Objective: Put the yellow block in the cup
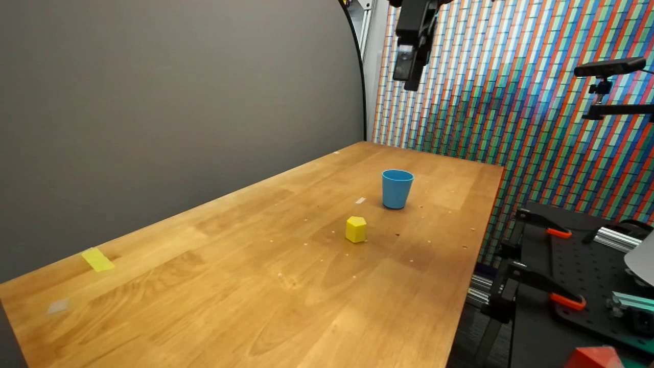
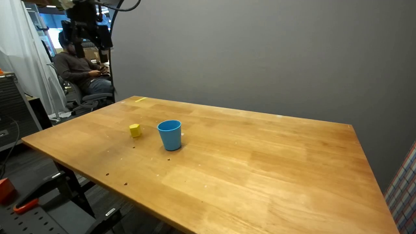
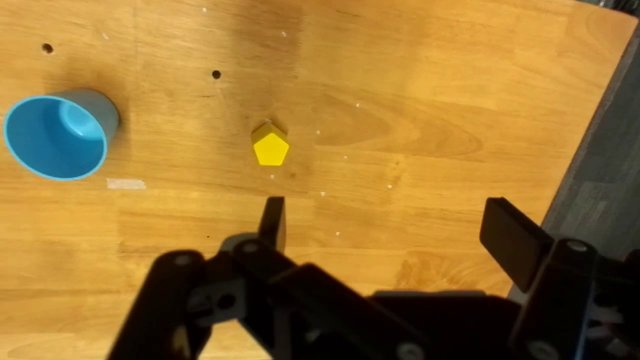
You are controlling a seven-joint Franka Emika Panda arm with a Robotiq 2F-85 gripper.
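Note:
The yellow block [image 1: 356, 230] is a small five-sided block standing on the wooden table, also in an exterior view [image 2: 135, 130]. In the wrist view the block [image 3: 270, 148] lies above and beyond the left fingertip. The blue cup [image 1: 396, 191] stands upright close to the block, also in an exterior view [image 2: 170, 138]. In the wrist view the cup [image 3: 60, 132] is at the left edge, with nothing visible inside. My gripper [image 3: 385, 202] is open with nothing between its fingers. It hangs high above the table in both exterior views [image 1: 407, 81] [image 2: 91, 58], touching neither.
A flat yellow tape scrap [image 1: 98, 259] lies near the table's edge by the grey screen [image 1: 204, 92]. The wooden table [image 2: 260, 169] has small holes and white tape bits. Clamps with orange tips [image 1: 568, 301] sit on a black bench beside it. A person [image 2: 78, 68] sits behind.

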